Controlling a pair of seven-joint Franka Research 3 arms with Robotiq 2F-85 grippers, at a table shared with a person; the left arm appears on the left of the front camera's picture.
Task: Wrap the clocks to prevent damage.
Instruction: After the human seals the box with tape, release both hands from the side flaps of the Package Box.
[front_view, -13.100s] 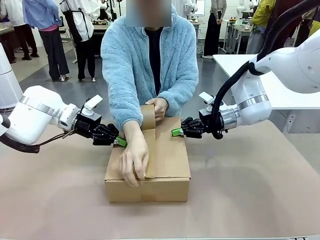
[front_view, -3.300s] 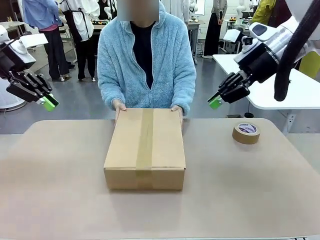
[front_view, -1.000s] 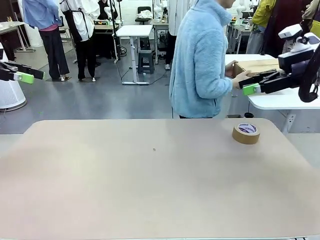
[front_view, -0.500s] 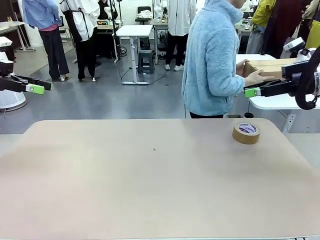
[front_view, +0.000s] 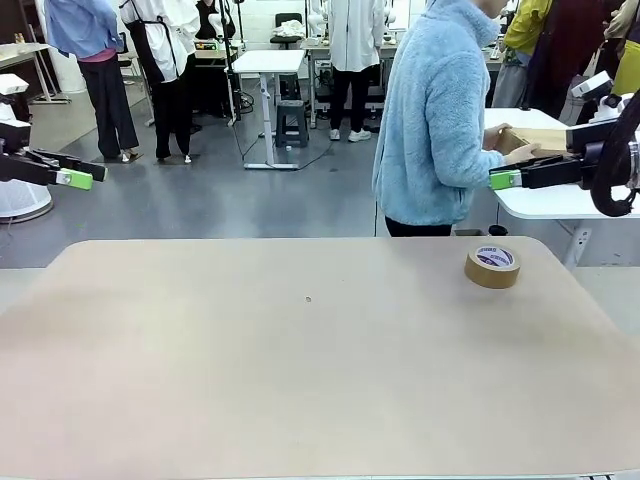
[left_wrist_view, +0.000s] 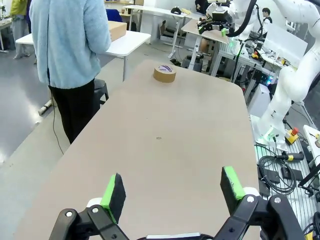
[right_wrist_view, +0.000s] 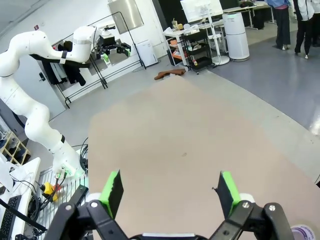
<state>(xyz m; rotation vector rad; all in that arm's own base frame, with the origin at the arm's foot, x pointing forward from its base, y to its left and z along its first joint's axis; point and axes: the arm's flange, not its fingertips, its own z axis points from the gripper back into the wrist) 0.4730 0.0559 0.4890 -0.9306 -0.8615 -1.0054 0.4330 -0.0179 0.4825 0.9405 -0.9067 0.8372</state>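
The clocks are out of view. My left gripper (front_view: 74, 179) hangs off the table's far left edge, raised above it; in the left wrist view it (left_wrist_view: 172, 186) is open, with only bare tabletop between its green pads. My right gripper (front_view: 505, 181) hovers past the far right corner, level and pointing left, close to the person's hands. In the right wrist view it (right_wrist_view: 170, 189) is open and holds nothing. The person in a blue fleece (front_view: 435, 110) stands turned away, holding a cardboard box (front_view: 531, 138) over a white side table.
A brown tape roll (front_view: 492, 266) lies flat near the far right of the tan table (front_view: 300, 370), also seen as the roll (left_wrist_view: 164, 73) in the left wrist view. The white side table (front_view: 560, 205) stands behind my right gripper. Other people stand far back.
The person has stepped a little further right with the box, toward the white side table. Both grippers have opened, risen and moved apart.
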